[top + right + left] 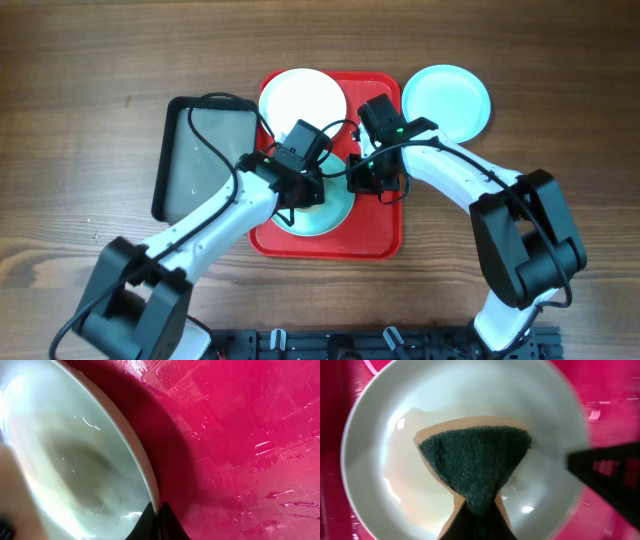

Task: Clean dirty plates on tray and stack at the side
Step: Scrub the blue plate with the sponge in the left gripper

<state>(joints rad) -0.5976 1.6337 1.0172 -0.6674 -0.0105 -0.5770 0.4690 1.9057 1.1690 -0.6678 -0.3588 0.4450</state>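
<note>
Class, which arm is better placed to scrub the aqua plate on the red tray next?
Left: its gripper holds the sponge over that plate's centre, while the right gripper only pinches its edge.

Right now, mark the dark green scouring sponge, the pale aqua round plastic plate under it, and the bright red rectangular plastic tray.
Green scouring sponge (475,460): left wrist view, pad centre.
Aqua plate (470,395): left wrist view, bare inner floor.
Red tray (380,230): overhead view, bare near corner.

Bright, even light; wrist views blur close-up, glare flecking the tray (240,435).
</note>
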